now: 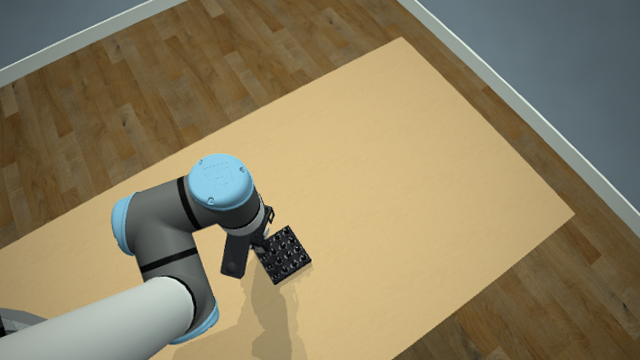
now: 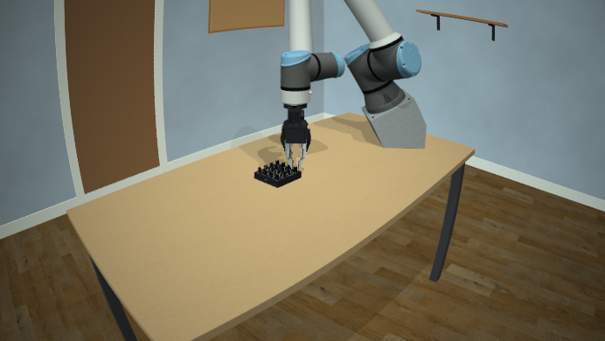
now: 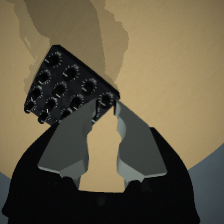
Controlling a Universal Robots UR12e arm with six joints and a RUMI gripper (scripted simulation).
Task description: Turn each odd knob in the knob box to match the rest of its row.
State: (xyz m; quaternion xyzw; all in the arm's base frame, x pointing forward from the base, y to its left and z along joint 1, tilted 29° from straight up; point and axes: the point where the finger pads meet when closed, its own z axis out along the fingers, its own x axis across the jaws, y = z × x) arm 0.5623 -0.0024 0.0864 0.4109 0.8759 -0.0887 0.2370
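From my station I read the exterior view left to right: a flat brown panel (image 2: 111, 96) stands between pale trim strips on the blue-grey wall (image 1: 570, 74) (image 2: 236, 74); then a tan board (image 2: 246, 15) with a thin darker frame hangs there; below it, the knob box (image 1: 294, 271) (image 2: 267, 180) (image 3: 85, 70) lies on the table (image 1: 398, 157) (image 2: 219, 227) (image 3: 170, 60), a squat black square block with short, round upright knobs and pale marks around them; the tabletop is smooth, tan and faintly grained.

Just beside that, over the box's edge, my gripper (image 1: 259, 244) (image 2: 295, 168) (image 3: 106, 100) points down, its black body ending in angular grey fingers; they stand a little apart, with a corner knob (image 3: 105, 99) showing in the gap and nothing clamped; in the wrist view the fingers cover part of the box, and I can't read its row letters or which marks the knobs meet.

Further right, the arm (image 1: 162, 247) (image 2: 295, 74), grey and white with rounded light-blue caps, runs back to a speckled grey angular base (image 2: 420, 140); past it, a thin wooden shelf (image 2: 463, 18) sits on black brackets; a dark, straight-sided table leg (image 2: 448, 227) meets the plank floor (image 1: 135, 103) (image 2: 516, 254).
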